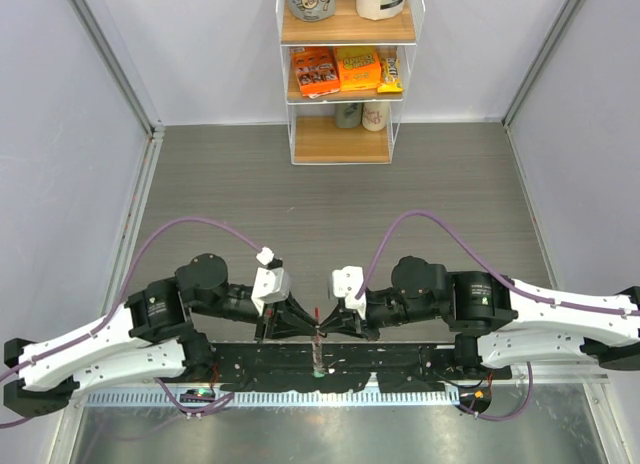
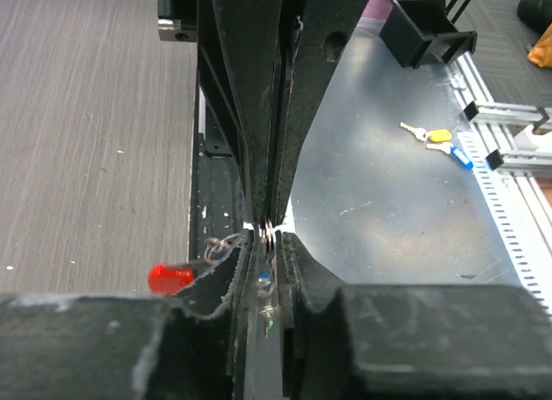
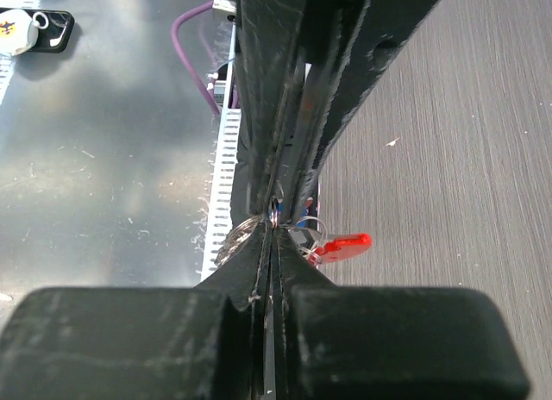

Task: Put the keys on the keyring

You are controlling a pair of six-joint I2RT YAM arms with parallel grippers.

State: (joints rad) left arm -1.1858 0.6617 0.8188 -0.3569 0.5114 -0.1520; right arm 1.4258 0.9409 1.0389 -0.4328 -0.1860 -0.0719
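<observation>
Two robot arms meet tip to tip above the table. The left gripper (image 1: pixel 304 331) is slightly open at the thin silver coil of the keyring (image 2: pixel 269 234). The right gripper (image 1: pixel 331 329) is closed and appears to pinch the same coil from the opposite side. The red fob (image 2: pixel 170 278) sticks out beside the fingers, in mid-air. With so thin a wire held by one set of fingers, a slight pull or twist could likely let it slip, dropping the ring or bending the coil. A green speck (image 1: pixel 318 374) below the grip may be a key's head; it is too small to tell. Whether any key is threaded on is hidden by the fingers. Loose keys (image 2: pixel 442 141), one yellow-headed and one blue-headed, lie close together on the metal sheet (image 2: pixel 388 219).
</observation>
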